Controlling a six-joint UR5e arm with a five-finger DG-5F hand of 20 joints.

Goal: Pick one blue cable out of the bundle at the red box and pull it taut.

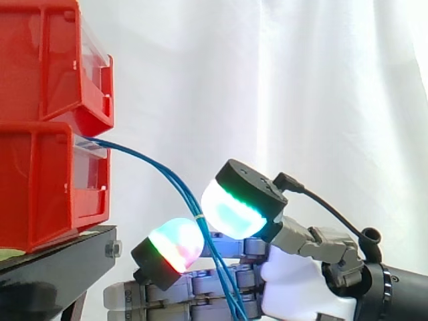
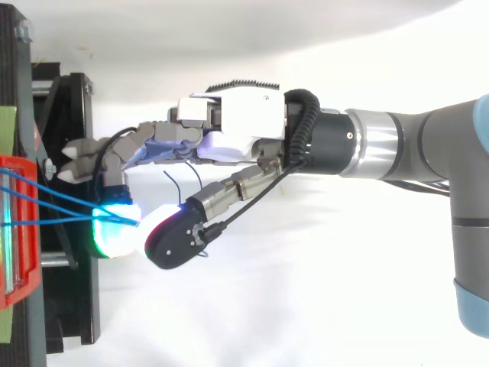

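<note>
Big white curtain (image 1: 321,80) behind everything, plain white ground (image 2: 306,306) underneath in the top view. Loads of bare white to the right and below, so plenty of open room on that side.

Then the arm (image 2: 428,145), in from the right edge, grey and chunky, laid out level toward the left.

Next down: two red bins (image 1: 40,73), stacked one on the other at the far left, parked on a black stand (image 1: 60,267). Front lips facing right. From above, just a red sliver on the left edge, with the stand poking out further right than the bins.

Hand (image 2: 237,122) just off the stand's front edge, lower than the bottom bin in the side view. Fingers (image 1: 175,244) split between two jobs: one glowing pad and the thumb pad (image 1: 231,212) curled in and closed together on the blue cables (image 1: 134,154), pinching them right between the pads. Rest of the fingers stretched out straight toward the stand, holding nothing, pale tips close up against its edge from above.

Cables themselves: several thin strands, can't tell exactly how many in the pinch. Out of the front of the lower bin, sloping down and right, bunching together at the pads, then trailing on down across the hand. Curved along the way, not dead straight.
</note>
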